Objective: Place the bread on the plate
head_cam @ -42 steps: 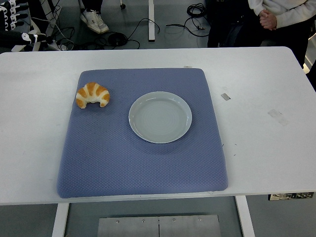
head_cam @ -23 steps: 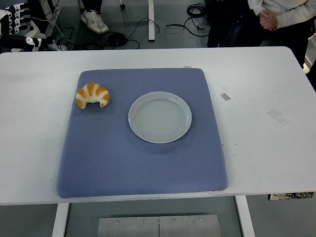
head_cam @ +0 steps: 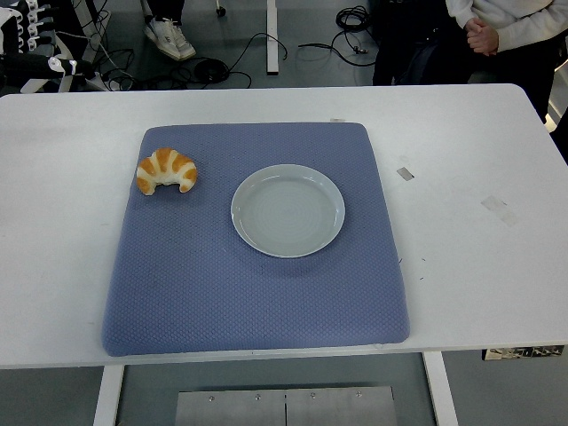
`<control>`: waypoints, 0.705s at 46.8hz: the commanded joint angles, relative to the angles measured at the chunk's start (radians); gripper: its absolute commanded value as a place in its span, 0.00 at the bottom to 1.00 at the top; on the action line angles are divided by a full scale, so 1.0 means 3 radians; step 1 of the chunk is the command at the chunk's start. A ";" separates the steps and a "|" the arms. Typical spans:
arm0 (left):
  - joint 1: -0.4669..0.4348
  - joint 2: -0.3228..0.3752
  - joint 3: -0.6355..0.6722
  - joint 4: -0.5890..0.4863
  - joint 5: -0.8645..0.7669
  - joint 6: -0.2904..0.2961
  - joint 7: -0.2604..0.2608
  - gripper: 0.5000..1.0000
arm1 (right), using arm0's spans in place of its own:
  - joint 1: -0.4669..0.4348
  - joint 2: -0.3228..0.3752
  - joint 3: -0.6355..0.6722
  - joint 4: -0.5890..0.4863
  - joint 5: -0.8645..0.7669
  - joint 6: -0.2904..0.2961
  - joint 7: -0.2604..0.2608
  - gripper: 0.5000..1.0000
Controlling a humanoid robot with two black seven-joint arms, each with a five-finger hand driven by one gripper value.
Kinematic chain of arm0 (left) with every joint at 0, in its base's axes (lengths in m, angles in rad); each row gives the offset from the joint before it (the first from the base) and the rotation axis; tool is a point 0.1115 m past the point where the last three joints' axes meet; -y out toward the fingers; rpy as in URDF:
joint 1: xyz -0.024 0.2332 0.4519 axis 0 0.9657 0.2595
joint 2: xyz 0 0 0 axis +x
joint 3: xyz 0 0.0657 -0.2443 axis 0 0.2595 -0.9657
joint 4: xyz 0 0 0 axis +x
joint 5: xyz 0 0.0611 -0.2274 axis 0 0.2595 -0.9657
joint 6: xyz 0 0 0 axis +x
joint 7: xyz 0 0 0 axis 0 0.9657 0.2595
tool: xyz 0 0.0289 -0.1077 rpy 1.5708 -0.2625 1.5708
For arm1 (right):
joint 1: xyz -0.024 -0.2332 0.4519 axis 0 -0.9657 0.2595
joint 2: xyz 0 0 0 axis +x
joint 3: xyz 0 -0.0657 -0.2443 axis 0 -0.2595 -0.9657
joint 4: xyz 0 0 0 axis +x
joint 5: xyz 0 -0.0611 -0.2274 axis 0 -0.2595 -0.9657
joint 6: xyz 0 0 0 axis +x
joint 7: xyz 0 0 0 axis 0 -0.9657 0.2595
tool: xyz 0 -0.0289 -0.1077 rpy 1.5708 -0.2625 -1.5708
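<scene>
The blue mat (head_cam: pixel 257 240) lies on the middle of the white counter (head_cam: pixel 461 266) and serves here as the landmark; its corners are rounded and its surface has a fine woven texture. Far to the left of the mat, beyond the back edge of the counter at the upper left corner of the view, some white and black mechanical parts (head_cam: pixel 31 40) are seen; I cannot tell if this is the left robot hand, and I cannot tell the state of its fingers; no right robot hand is in the view. On the mat, in its back left part and close to its left edge, lies the bread (head_cam: pixel 167 170); it is a croissant of golden and pale stripes, curved like a crescent with both tips pointing to the near side; nothing touches it. To the right of the bread, about in the middle of the mat and a little to the back, stands the plate (head_cam: pixel 287 210); it is round, pale grey-white, and nothing lies on it; bread and plate are apart, with a strip of mat between them. To the right of the mat, on the bare counter, there are two small pieces of tape (head_cam: pixel 405 173); the nearer one lies just beside the mat's right edge, the other (head_cam: pixel 499 209) further right. Behind the mat's right back corner, past the counter, a person (head_cam: pixel 497 27) stands with hands clasped (head_cam: pixel 482 35); cables (head_cam: pixel 351 22) lie on the floor behind the mat.
</scene>
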 commanded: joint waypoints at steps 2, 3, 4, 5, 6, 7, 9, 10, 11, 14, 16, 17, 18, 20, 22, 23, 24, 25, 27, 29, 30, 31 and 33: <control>-0.0005 -0.0009 0.0068 0.0000 0.0002 -0.0024 0.0001 0.97 | 0.0000 0.0000 0.0000 0.0000 0.0000 -0.0001 -0.0001 1.00; -0.0005 -0.0009 0.0094 0.0000 -0.0003 -0.0024 0.0006 0.97 | 0.0000 0.0000 0.0000 0.0000 0.0000 -0.0001 -0.0001 1.00; -0.0010 -0.0009 0.0109 0.0000 -0.0003 -0.0024 0.0011 0.97 | 0.0000 0.0000 0.0000 0.0000 0.0000 -0.0001 -0.0001 1.00; -0.0010 -0.0009 0.0120 0.0000 -0.0003 -0.0029 0.0016 0.97 | 0.0000 0.0000 0.0000 0.0000 0.0000 -0.0001 -0.0001 1.00; -0.0010 -0.0009 0.0125 0.0000 0.0002 -0.0034 0.0026 0.97 | 0.0000 0.0000 0.0000 0.0000 0.0000 -0.0001 -0.0001 1.00; -0.0015 -0.0004 0.0125 0.0000 0.0002 -0.0045 0.0037 0.97 | 0.0000 0.0000 0.0000 0.0000 0.0000 -0.0001 -0.0001 1.00; -0.0031 0.0006 0.0130 -0.0005 0.0033 -0.0090 0.0067 0.97 | 0.0000 0.0000 0.0000 0.0000 0.0000 -0.0001 -0.0001 1.00; -0.0051 0.0016 0.0135 -0.0006 0.0033 -0.0131 0.0088 0.97 | 0.0000 0.0000 0.0000 0.0000 0.0000 -0.0001 -0.0001 1.00; -0.0076 0.0022 0.0135 -0.0006 0.0038 -0.0182 0.0118 0.97 | 0.0000 0.0000 0.0000 0.0000 0.0000 -0.0001 -0.0001 1.00; -0.0179 0.0052 0.0216 -0.0006 0.0068 -0.0320 0.0220 0.96 | 0.0000 0.0000 0.0000 0.0000 0.0000 -0.0001 -0.0001 1.00; -0.0266 0.0088 0.0313 -0.0006 0.0089 -0.0356 0.0262 0.96 | 0.0000 0.0000 0.0000 0.0000 0.0000 -0.0001 -0.0001 1.00; -0.0306 0.0098 0.0360 -0.0011 0.0099 -0.0357 0.0267 0.96 | 0.0005 0.0000 0.0000 0.0000 0.0000 -0.0001 -0.0001 1.00; -0.0337 0.0103 0.0401 -0.0006 0.0125 -0.0357 0.0272 0.96 | 0.0000 0.0000 0.0000 0.0000 0.0000 -0.0001 -0.0001 1.00; -0.0388 0.0104 0.0462 -0.0016 0.0206 -0.0357 0.0282 0.96 | 0.0005 0.0000 0.0000 0.0000 0.0000 -0.0001 -0.0001 1.00; -0.0404 0.0098 0.0493 -0.0051 0.0344 -0.0357 0.0308 0.96 | 0.0000 0.0000 0.0000 0.0000 0.0000 -0.0001 -0.0001 1.00; -0.0409 0.0093 0.0498 -0.0062 0.0446 -0.0357 0.0318 0.96 | 0.0000 0.0000 0.0000 0.0000 0.0000 -0.0001 -0.0001 1.00; -0.0414 0.0088 0.0498 -0.0077 0.0548 -0.0352 0.0338 0.96 | 0.0005 0.0000 0.0000 0.0000 0.0000 -0.0001 -0.0001 1.00; -0.0414 0.0083 0.0493 -0.0092 0.0645 -0.0351 0.0364 0.96 | 0.0005 0.0000 0.0000 0.0000 0.0000 -0.0001 -0.0001 1.00; -0.0419 0.0083 0.0488 -0.0138 0.0804 -0.0351 0.0420 0.96 | 0.0000 0.0000 0.0000 0.0000 0.0000 -0.0001 -0.0001 1.00; -0.0419 0.0073 0.0493 -0.0199 0.0922 -0.0351 0.0456 0.96 | 0.0000 0.0000 0.0000 0.0000 0.0000 -0.0001 -0.0001 1.00; -0.0424 0.0068 0.0493 -0.0220 0.0958 -0.0346 0.0466 0.96 | 0.0000 0.0000 0.0000 0.0000 0.0000 -0.0001 -0.0001 1.00; -0.0424 0.0053 0.0498 -0.0230 0.0989 -0.0341 0.0471 0.96 | 0.0000 0.0000 0.0000 0.0000 0.0000 -0.0001 -0.0001 1.00; -0.0419 0.0007 0.0513 -0.0225 0.1045 -0.0311 0.0487 0.96 | 0.0000 0.0000 0.0000 0.0000 0.0000 -0.0001 -0.0001 1.00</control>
